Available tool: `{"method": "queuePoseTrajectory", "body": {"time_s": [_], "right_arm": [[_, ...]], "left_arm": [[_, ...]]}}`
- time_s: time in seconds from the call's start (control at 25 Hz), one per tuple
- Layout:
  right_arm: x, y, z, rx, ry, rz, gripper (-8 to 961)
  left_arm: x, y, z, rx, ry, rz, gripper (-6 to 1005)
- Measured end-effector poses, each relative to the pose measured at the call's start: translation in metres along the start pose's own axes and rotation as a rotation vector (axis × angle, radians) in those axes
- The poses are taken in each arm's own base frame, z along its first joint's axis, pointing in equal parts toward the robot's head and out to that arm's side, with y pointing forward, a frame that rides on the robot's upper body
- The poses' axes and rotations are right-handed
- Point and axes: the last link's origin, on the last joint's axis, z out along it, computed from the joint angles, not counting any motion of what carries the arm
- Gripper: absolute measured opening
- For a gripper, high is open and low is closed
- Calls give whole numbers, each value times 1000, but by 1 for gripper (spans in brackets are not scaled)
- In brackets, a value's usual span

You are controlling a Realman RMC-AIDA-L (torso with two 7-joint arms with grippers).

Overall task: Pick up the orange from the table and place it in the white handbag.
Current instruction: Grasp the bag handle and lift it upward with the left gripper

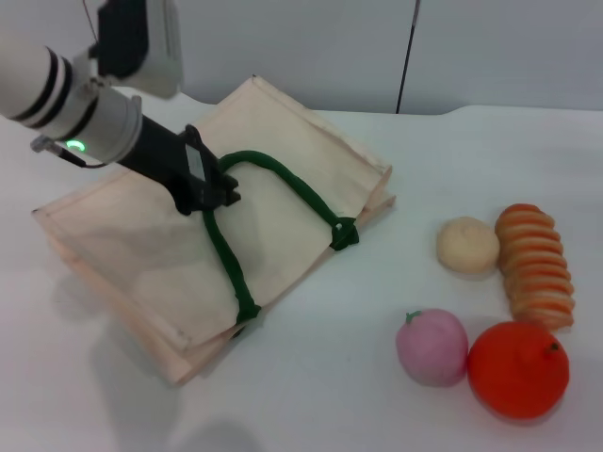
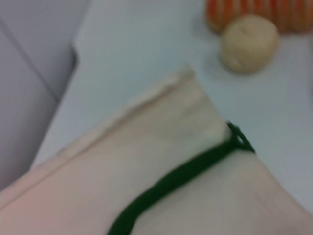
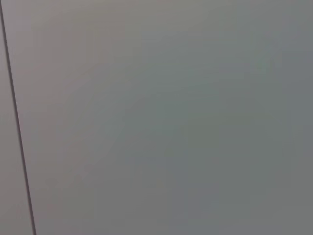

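Observation:
The orange (image 1: 518, 369) rests on the white table (image 1: 320, 405) at the front right, apart from both arms. The white handbag (image 1: 141, 245) lies flat at the left, its dark green handle (image 1: 292, 188) looped over the top face. My left gripper (image 1: 213, 193) reaches down onto the bend of that handle and is starting to open. In the left wrist view the handbag (image 2: 161, 147) and its handle (image 2: 181, 176) fill the lower part. The right gripper is out of view; its wrist camera sees only a grey wall.
A pink round fruit (image 1: 431, 347) touches the orange's left side. A ridged orange-and-cream loaf (image 1: 537, 266) and a beige bun (image 1: 467, 245) lie behind them, also seen as the bun (image 2: 249, 43) and loaf (image 2: 259, 12). A grey wall stands behind the table.

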Motion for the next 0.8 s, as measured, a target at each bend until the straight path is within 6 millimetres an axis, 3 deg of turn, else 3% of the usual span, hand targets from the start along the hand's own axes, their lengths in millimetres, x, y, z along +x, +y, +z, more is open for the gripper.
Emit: {"method": "queuePoseTrajectory", "body": {"time_s": [0.16, 0.48, 0.6, 0.8], "right_arm": [[0, 0, 1, -2, -1, 0, 834], [-1, 1, 2, -4, -3, 0, 834], [-1, 1, 2, -4, -3, 0, 834], [-1, 1, 2, -4, -3, 0, 833]], "left_arm": [[2, -3, -10, 12, 27, -162, 129], [10, 5, -10, -56, 72, -357, 157], [14, 8, -12, -89, 98, -435, 295], [15, 12, -19, -143, 134, -627, 340]]}}
